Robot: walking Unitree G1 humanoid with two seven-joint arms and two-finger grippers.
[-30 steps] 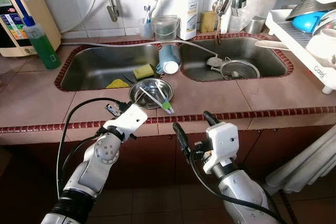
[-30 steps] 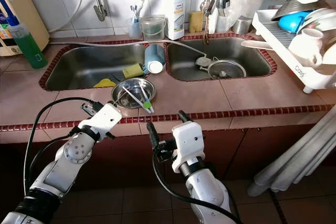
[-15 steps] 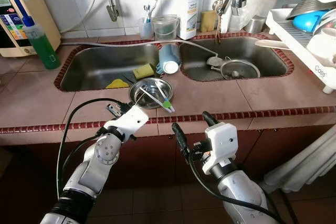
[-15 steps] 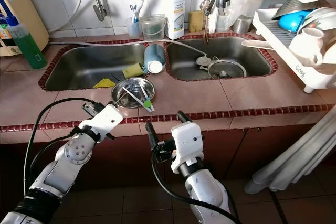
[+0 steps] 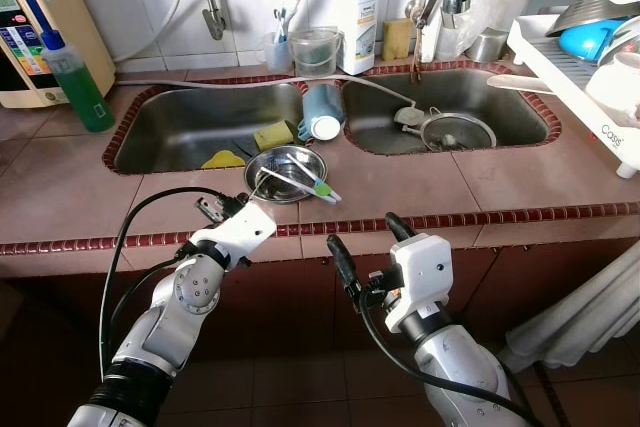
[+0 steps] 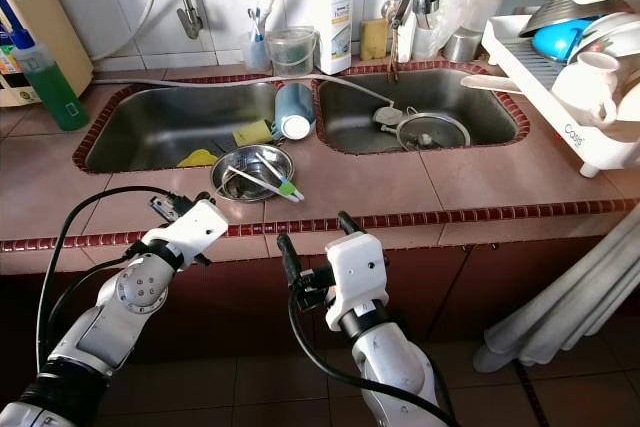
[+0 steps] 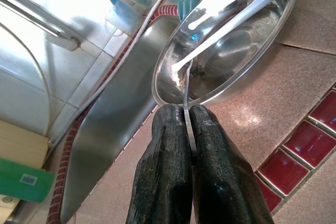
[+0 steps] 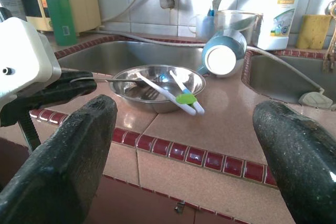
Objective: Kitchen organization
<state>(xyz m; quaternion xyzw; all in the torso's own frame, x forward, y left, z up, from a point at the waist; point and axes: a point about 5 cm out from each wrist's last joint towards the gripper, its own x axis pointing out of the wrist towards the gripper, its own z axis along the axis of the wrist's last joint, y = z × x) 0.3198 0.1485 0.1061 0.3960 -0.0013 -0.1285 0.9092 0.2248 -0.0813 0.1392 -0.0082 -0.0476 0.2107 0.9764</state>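
A steel bowl [image 5: 262, 175] stands on the tiled counter just in front of the left sink. Two white chopsticks joined by a green clip and a thin metal utensil [image 7: 187, 85] lie in it. My left gripper [image 7: 185, 111] is at the bowl's near rim, shut on the utensil's flat handle, whose other end rests inside the bowl. My right gripper [image 5: 368, 242] hangs open by the counter edge, in front of the cabinet, with nothing between its fingers [image 8: 63, 150].
A blue cup [image 5: 320, 112] lies on the divider between the sinks. A sponge [image 5: 273, 135] and a yellow cloth [image 5: 224, 159] are in the left sink, a strainer [image 5: 455, 132] in the right. A green soap bottle [image 5: 75, 72] stands at left, a dish rack [image 5: 590, 67] at right.
My left gripper has drawn slightly left with the utensil handle. The bowl has shifted a little and the chopsticks have swung to lie more across its rim. The right arm holds still.
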